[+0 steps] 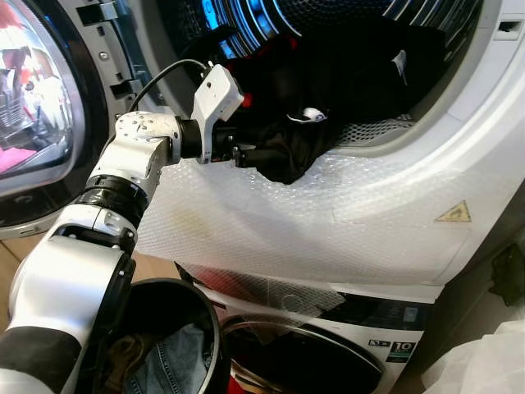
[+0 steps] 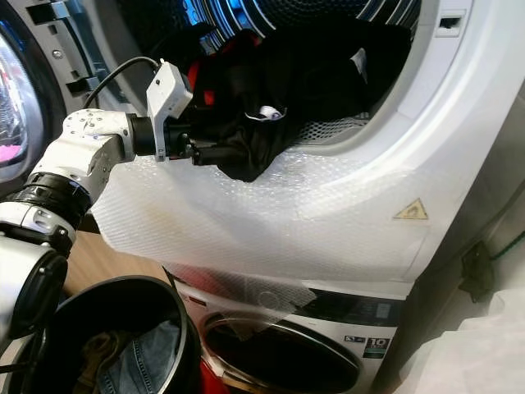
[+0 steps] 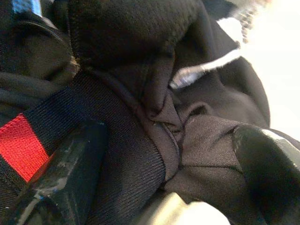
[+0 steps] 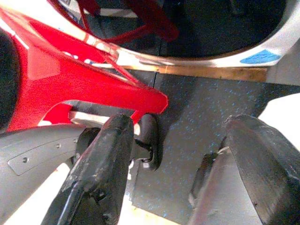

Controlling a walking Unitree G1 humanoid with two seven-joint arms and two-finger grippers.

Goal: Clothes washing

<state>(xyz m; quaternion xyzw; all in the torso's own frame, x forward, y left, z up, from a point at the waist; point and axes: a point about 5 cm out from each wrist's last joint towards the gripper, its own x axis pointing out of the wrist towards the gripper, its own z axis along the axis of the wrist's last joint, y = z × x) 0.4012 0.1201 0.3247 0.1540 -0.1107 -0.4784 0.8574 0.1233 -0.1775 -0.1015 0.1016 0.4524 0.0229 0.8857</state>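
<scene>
Upper machine: the drum (image 1: 344, 33) of the top front-loader stands open, its door (image 1: 33, 107) swung out to the left; a bubble-wrap sheet (image 1: 312, 205) covers its white front panel below the opening.
Lower machine: a second front-loader (image 1: 328, 345) sits under it, door closed as far as can be seen.
Load in drum: a heap of dark clothes (image 1: 361, 66) already fills the lower part of the drum, with a white care label and a bit of red showing among them.
Basket: a round black laundry basket (image 1: 184, 300) stands near, at lower left, with blue jeans (image 1: 176, 361) and other pieces still in it.
Garment at rim: a black garment (image 1: 291, 152) hangs over the drum's near rim at the left of the opening, half in and half draped onto the bubble wrap.
Left hand: the left hand (image 1: 244, 154) is at the rim, open against that black garment; the left wrist view shows black cloth with a red stripe bunched between its fingers (image 3: 70, 168).
Right hand: the right hand (image 4: 183, 164) hangs low over dark speckled floor beside something red, fingers spread and holding nothing.
Progress: loading looks well under way, judging by the heap inside.
Left to do: push the draped garment fully in, move the jeans and the rest from the basket, shut the door, start the wash.
</scene>
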